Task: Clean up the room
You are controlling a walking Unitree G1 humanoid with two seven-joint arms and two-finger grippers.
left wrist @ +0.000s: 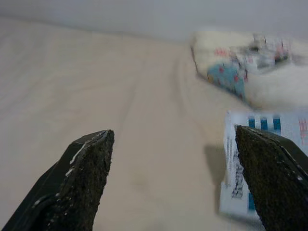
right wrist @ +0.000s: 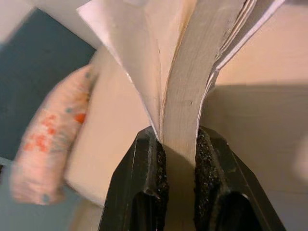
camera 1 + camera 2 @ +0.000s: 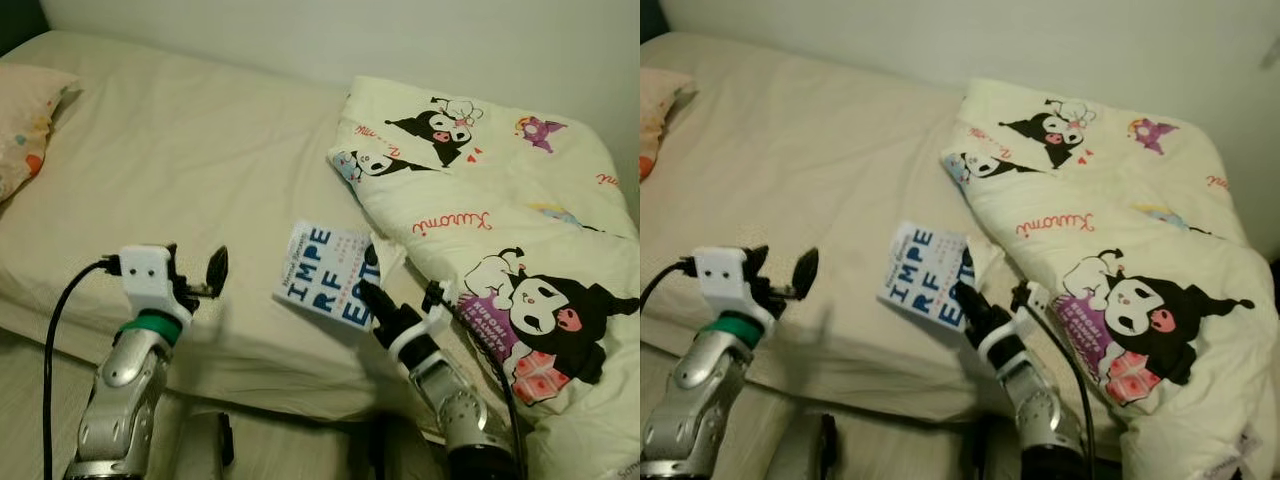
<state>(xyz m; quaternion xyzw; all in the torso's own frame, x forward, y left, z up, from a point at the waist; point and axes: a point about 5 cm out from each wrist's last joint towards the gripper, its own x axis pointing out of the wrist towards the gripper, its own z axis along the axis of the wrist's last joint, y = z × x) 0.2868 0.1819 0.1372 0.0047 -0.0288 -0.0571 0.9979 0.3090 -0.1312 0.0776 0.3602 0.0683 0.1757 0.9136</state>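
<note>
Beige bed (image 3: 200, 160) w/ cartoon quilt (image 3: 500, 200) on rt | R gripper (image 3: 368, 293) reaches up from bed edge, clamped on book (image 3: 325, 272) near quilt | L gripper (image 3: 205, 275) raised over sheet, fingers wide apart, holding nothing

Dim warm indoor light, soft shadows, mild grain, left wrist view blurred, corners dark

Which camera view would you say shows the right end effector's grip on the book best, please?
The right wrist view: the right end effector is shut on the book, pages pinched between its fingers. Both eye views show the book's cover over the bed; the left wrist view catches one blurred corner.
</note>
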